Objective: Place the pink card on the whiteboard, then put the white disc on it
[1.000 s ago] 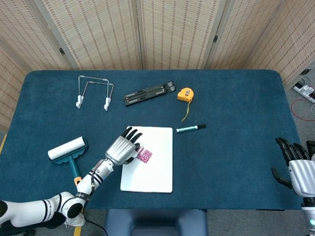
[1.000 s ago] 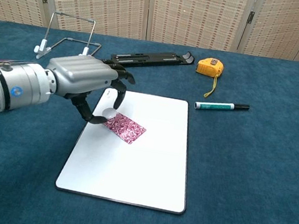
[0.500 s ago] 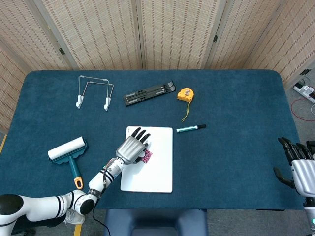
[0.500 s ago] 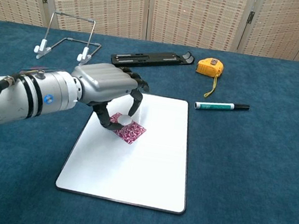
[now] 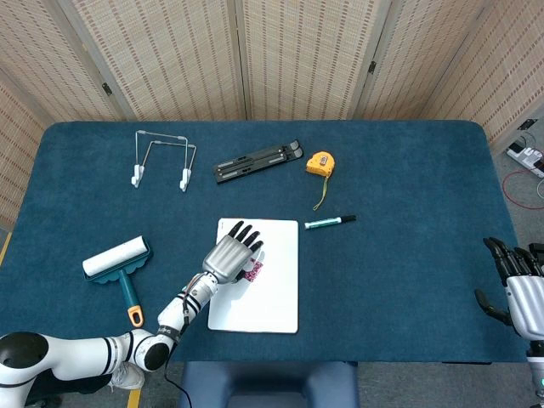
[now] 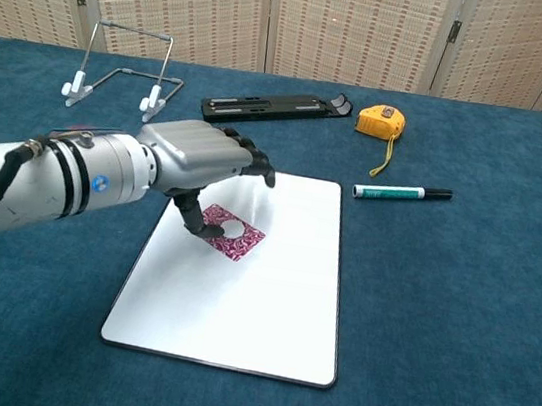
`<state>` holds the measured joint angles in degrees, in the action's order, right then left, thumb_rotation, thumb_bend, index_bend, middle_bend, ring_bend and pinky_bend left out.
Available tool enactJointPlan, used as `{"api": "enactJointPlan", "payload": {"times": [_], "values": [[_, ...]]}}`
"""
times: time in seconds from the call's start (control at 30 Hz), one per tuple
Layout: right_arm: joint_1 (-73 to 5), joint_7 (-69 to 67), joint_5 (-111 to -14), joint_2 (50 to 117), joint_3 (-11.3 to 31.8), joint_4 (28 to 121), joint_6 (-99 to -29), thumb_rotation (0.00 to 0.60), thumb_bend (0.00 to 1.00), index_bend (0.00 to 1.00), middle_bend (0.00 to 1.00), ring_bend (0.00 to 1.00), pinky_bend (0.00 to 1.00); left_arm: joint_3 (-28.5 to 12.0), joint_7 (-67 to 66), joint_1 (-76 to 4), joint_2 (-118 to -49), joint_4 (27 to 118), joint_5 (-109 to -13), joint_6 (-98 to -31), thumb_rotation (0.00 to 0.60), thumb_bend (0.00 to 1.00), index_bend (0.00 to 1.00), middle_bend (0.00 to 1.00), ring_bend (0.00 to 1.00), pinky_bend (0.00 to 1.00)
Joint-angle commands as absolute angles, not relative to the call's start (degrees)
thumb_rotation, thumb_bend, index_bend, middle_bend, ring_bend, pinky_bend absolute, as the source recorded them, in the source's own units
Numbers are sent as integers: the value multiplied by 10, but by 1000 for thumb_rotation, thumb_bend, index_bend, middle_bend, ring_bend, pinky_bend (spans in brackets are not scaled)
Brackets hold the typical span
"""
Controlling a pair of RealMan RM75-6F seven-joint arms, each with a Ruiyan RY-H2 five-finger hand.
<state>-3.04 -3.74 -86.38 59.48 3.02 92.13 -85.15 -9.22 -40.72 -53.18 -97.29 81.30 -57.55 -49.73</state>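
Disc (image 6: 231, 227) lies on the pink card (image 6: 237, 240) on the whiteboard (image 6: 268, 294), so the left hand (image 6: 202, 158), fingers spread and empty above it, should lift straight up without brushing either; right hand (image 5: 518, 285) idles open.

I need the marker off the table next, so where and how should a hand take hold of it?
Probably mid-barrel, from straight above. The marker lies flat on the cloth just right of the whiteboard, its long axis running left to right with clear table on both long sides, so fingers can close across its thin width.
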Motion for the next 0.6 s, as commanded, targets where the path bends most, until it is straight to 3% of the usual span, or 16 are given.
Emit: {"api": "enactJointPlan", "payload": {"times": [0.03,0.33,0.6], "values": [[-30,-39,-865,594,30,921,-853,600,368,32,126,180,118,-101,-376,-517,-948,843,-568,-517,600,376,84,108,43,0],[-30,-47,-868,587,29,914,-851,600,368,32,126,181,118,-99,-268,-421,-847,911,-613,-637,600,377,122,107,41,0],[-36,-73,-873,585,28,897,-842,600,369,32,126,181,118,-66,-203,-320,-771,936,-649,-738,600,377,137,107,40,0]]}}
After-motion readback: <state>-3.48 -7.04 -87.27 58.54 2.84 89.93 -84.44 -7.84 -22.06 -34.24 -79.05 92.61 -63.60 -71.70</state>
